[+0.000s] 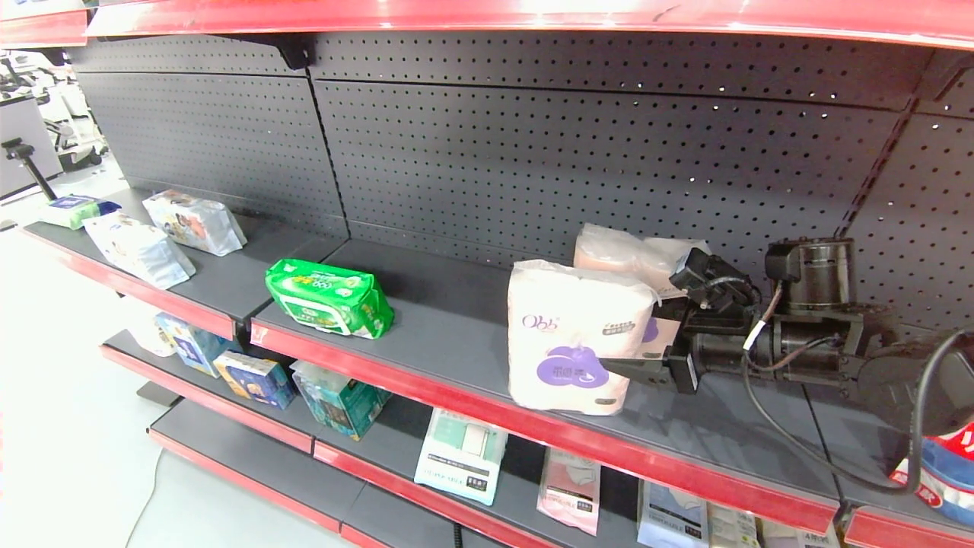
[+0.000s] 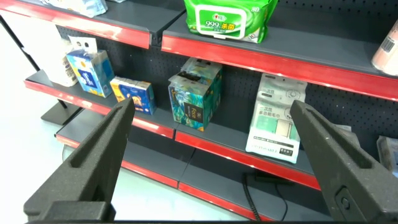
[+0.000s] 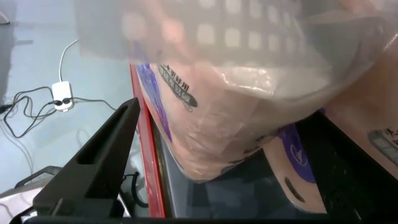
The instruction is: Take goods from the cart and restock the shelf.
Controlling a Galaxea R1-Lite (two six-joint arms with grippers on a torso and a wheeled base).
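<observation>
Since the left pincer hangs closest, it comes first: it is wide open with nothing in it, lower than the roll pack and off to its left, facing the lower shelves. Next comes the roll pack itself, the thing to put away. It stands upright on the middle shelf, right at the red front edge. The right pincer is at the right side of the roll pack, but it is open and not squeezing the pack. I think the roll pack is light, soft and squashy. Its plastic wrap looks smooth, so it may slip. A good place to hold it would be the two wide sides, near the middle, with a gentle squeeze. It is tall, so a push up high may tip it. A green wipes pack lies well to the left of the roll pack. Just behind the roll pack sits a second soft pack, half hidden. The far side of the roll pack is hidden too. Well to its right, a red and blue thing is cut off, and I cannot tell what it is.
</observation>
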